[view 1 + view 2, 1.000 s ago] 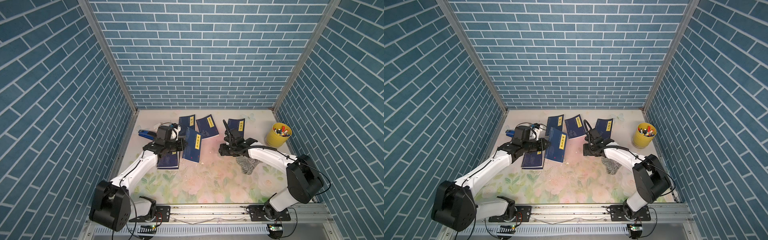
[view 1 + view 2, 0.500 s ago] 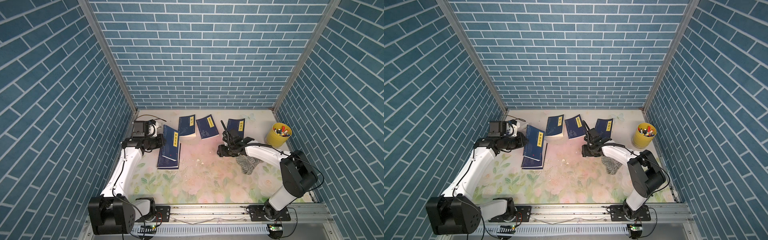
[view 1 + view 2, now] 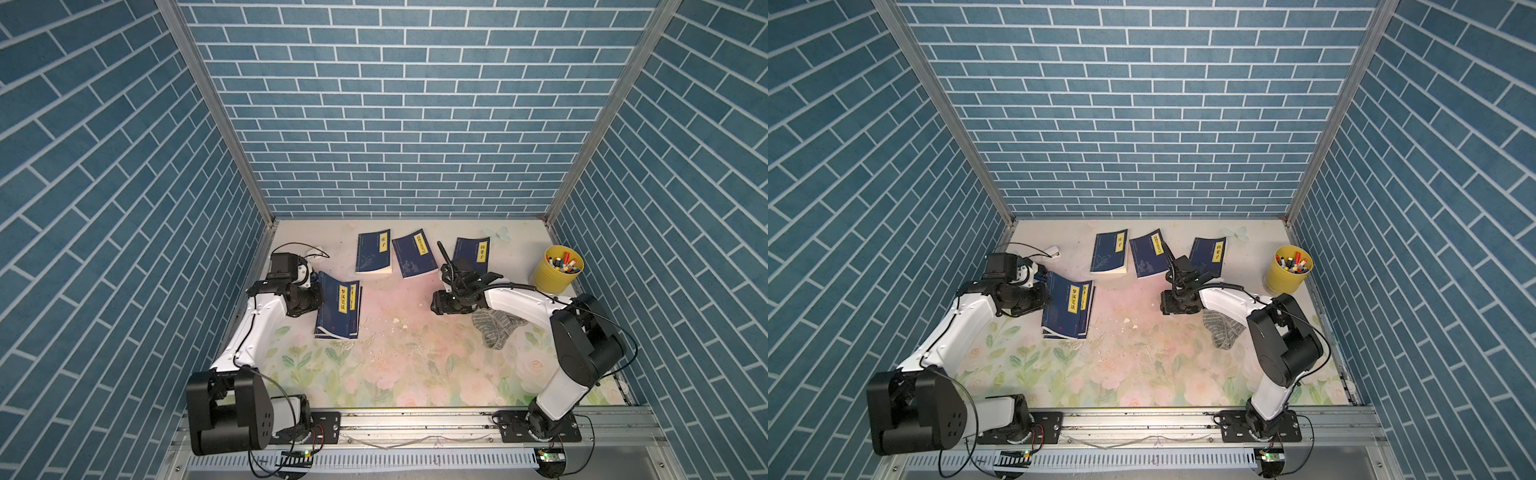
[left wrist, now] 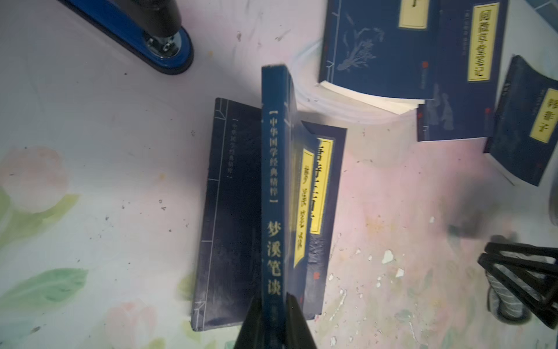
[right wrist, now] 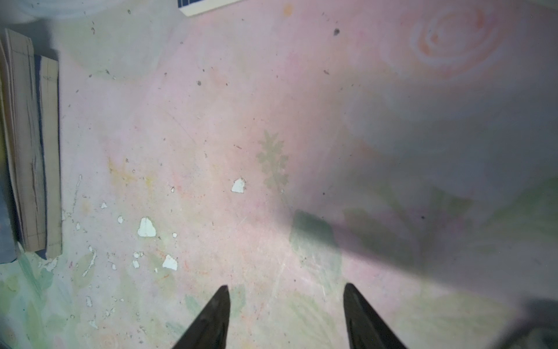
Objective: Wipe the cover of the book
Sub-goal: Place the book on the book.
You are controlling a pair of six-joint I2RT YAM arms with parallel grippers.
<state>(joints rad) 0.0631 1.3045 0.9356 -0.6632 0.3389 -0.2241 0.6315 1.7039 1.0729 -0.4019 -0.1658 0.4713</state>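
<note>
**Current state**

- The left gripper (image 4: pixel 273 300) is clamped on the spine of the book (image 4: pixel 273 181). Its jaws are narrow, one on each side of the spine's lower end.
- The book is tilted up on edge, with its yellow-labelled cover facing toward the cloth (image 3: pixel 494 328). It stands above a second book (image 4: pixel 229 211) that lies flat on the table (image 3: pixel 415 374). Both are well apart from the cloth, across the table.
- The right gripper (image 5: pixel 286 287) is empty, with its jaws moderately apart over bare table. It sits just beside the cloth, on the side toward the book, and does not touch it.
- The cloth is grey and striped. It lies crumpled on the table, partly under the right forearm.
- White flecks (image 5: pixel 147 227) are scattered on the table between the cloth and the book.

**Step in hand**

Judged from this layout, the book is being laid down on top of the second book. The wiping tool has not been picked up, so no wiping contact exists.

**Next move: requirements**

1. Bring the right gripper back over the cloth and lower it onto a raised fold.
2. Close on enough fabric to leave a pad hanging below the fingertips.
3. Carry the cloth from its place across to the book's cover.
4. Keep the left grip firm until the book is down. A book held only at the spine is likely to swing or fan open under wiping pressure, so strokes should wait until then, be light and run along the cover.
</note>
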